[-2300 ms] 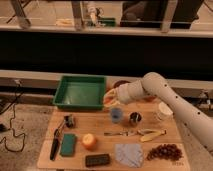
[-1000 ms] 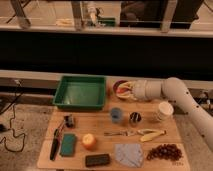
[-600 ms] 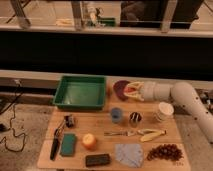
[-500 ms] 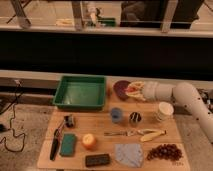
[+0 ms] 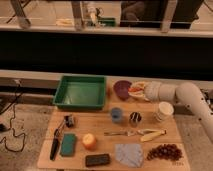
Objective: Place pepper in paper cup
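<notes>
Starting at your left, the green bin [image 5: 80, 93] sits at the table's [image 5: 170, 134] back edge, with the blue cup [image 5: 116, 114] and dark cup [image 5: 135, 118] in front. Your gripper [image 5: 135, 91] hovers beside the maroon bowl [image 5: 122, 89], clenched on the pepper [image 5: 135, 90]. The paper cup [image 5: 164, 111] stands upright, below and right of it.

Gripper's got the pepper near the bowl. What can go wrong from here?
1. The gripper holds the pepper beside the purple bowl, away from the paper cup; a slip likely lands it on the table.
2. The arm passes right above the cup, so swinging over may tip it.
</notes>
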`<state>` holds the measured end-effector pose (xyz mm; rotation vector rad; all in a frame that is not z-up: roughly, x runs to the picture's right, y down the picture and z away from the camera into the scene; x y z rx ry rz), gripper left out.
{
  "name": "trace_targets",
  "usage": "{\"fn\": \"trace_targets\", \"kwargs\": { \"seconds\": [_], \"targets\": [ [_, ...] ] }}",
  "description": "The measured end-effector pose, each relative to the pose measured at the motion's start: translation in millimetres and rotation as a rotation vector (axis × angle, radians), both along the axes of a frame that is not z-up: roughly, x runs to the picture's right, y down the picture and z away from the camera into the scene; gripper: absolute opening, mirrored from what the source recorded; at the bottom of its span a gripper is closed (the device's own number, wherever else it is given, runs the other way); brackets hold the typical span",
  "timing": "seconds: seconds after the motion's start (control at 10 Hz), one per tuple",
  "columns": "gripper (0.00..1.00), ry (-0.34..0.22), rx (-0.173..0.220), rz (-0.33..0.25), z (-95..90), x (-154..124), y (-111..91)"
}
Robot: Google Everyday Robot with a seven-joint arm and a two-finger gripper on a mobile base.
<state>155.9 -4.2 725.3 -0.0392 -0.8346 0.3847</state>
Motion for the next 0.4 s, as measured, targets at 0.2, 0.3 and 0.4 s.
{"fn": "trace_targets", "kwargs": {
  "seconds": [0.2,0.3,0.4],
  "targets": [
    [0.07,-0.003,0.0,-0.004,0.7,-3.0,-0.4],
    [0.07,-0.002,0.0,-0.003,0.7,-2.7,-0.4],
    [0.07,0.005,0.002,0.003,1.5,-0.7,-1.4]
  ]
}}
